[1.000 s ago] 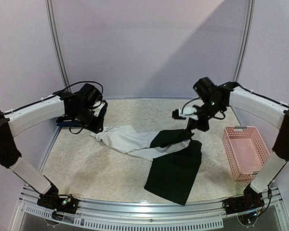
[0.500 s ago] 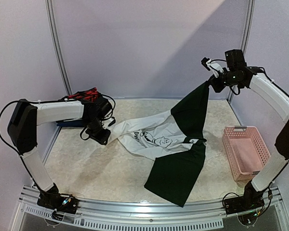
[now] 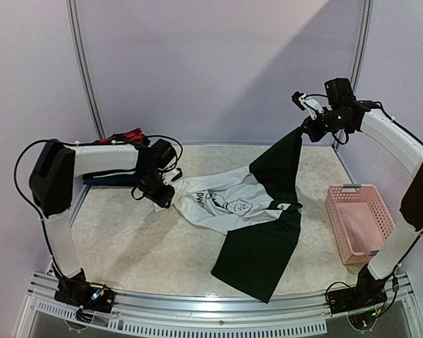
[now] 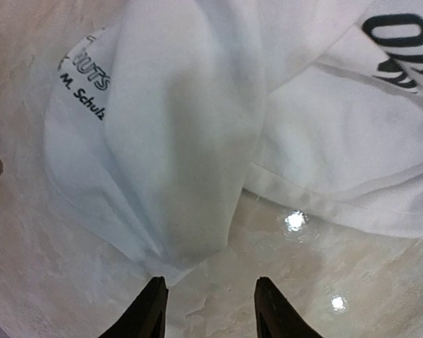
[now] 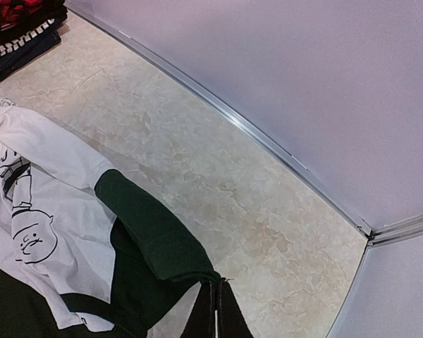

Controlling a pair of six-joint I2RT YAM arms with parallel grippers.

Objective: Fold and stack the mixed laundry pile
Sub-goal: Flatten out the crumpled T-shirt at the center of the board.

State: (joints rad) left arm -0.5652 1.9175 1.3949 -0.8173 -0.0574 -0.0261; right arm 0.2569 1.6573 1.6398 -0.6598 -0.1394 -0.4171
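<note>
Found right gripper [image 5: 217, 304] pinched closed on dark sleeve [image 5: 158, 243] of the tee [image 3: 218, 204], holding it raised well above the table [image 3: 127, 239]. Noted left gripper [image 4: 208, 313] with fingers [image 4: 149, 310] spread apart, gripping nothing, low over bare tabletop just beside the tee's white edge. Observed tee lying mid-table, print side up, the held sleeve drawn up toward far right. Recorded dark cloth [image 3: 257, 253] flat toward near edge, touching tee; could not tell whether separate. Logged folded stack [image 3: 127, 135], red plaid on top, at far left. Logged basket [image 3: 356, 222] at right, well apart.
</note>
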